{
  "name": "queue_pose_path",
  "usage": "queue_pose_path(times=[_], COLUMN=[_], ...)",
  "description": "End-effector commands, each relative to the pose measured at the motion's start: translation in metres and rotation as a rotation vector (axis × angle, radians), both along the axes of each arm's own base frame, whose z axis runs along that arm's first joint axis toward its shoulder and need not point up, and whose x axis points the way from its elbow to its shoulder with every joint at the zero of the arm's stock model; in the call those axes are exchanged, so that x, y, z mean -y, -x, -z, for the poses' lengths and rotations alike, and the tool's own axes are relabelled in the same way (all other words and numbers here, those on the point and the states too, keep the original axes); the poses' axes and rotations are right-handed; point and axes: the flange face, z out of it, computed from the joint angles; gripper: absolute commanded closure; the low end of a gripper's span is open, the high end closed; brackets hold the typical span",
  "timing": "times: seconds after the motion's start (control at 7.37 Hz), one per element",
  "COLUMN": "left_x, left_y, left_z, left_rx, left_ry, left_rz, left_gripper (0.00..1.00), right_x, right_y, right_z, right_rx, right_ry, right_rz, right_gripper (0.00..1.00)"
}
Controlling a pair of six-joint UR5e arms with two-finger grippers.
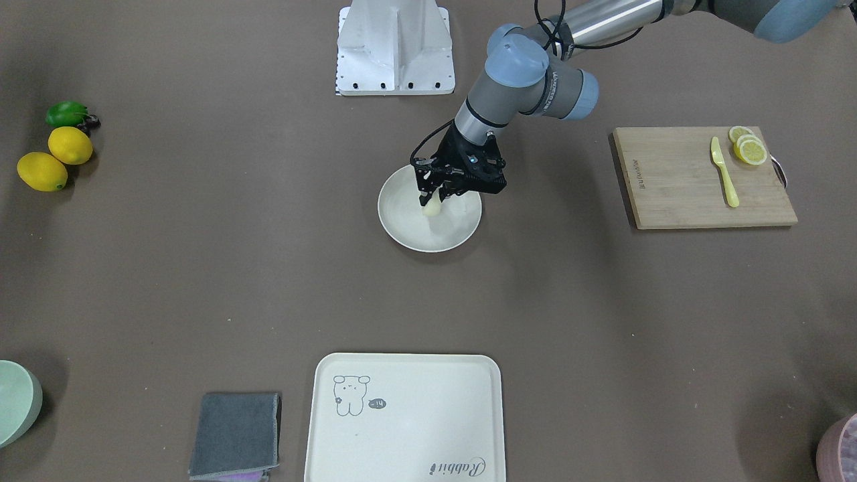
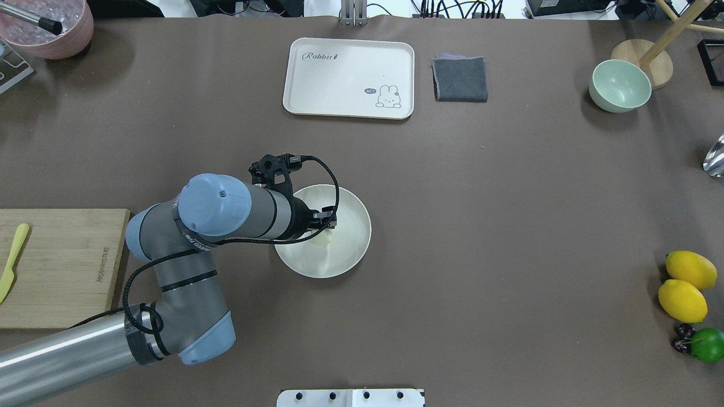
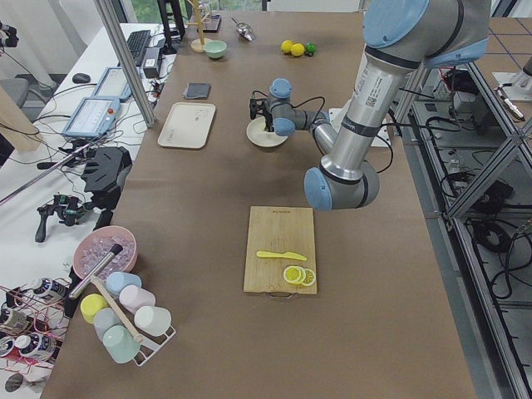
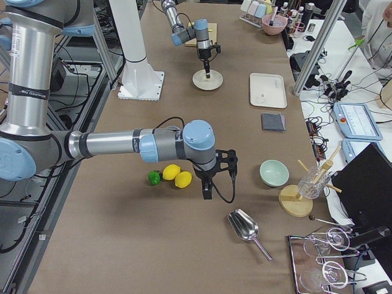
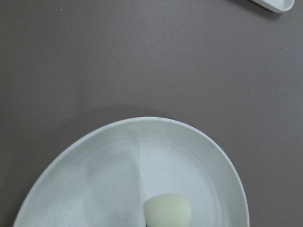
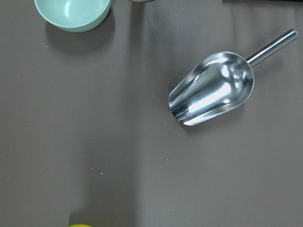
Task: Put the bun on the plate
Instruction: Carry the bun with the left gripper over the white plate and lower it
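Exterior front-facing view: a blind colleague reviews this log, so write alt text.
The left gripper is releasing the bun on the plate at centre. A board with knife and lemon slices lies at the view's right, lemons far left, a tray at bottom.

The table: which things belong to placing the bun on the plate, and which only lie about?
Job: bun, plate, left gripper releasing the bun.
Lying about: lemons, cutting board, tray, grey cloth, green bowl, metal scoop.
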Motion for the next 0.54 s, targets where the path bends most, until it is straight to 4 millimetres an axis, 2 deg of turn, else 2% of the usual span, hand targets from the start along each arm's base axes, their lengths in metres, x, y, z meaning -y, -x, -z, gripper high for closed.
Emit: queue_pose_path(times=[0.0,0.27,0.41], left_x=[-0.011,-0.012,-0.011], left_y=[-0.008,-0.001,0.011], left_z=[0.004,0.014,0.026], left_rx=[-0.002,-0.022,-0.045], left_ry=[-0.016,-0.024,-0.032], left_rz=[0.011,0.011,0.019], left_gripper=[0.03,0.03,0.03], right_x=[-0.002,-0.003,-0.005], right_y=[0.0,0.0,0.0], right_z=[-0.003,-0.006,-0.012], right_rx=[-0.001,0.001,0.001], right_ry=[0.007,0.013,0.027], right_rz=[0.0,0.0,0.0], right_gripper=[0.0,0.0,0.0])
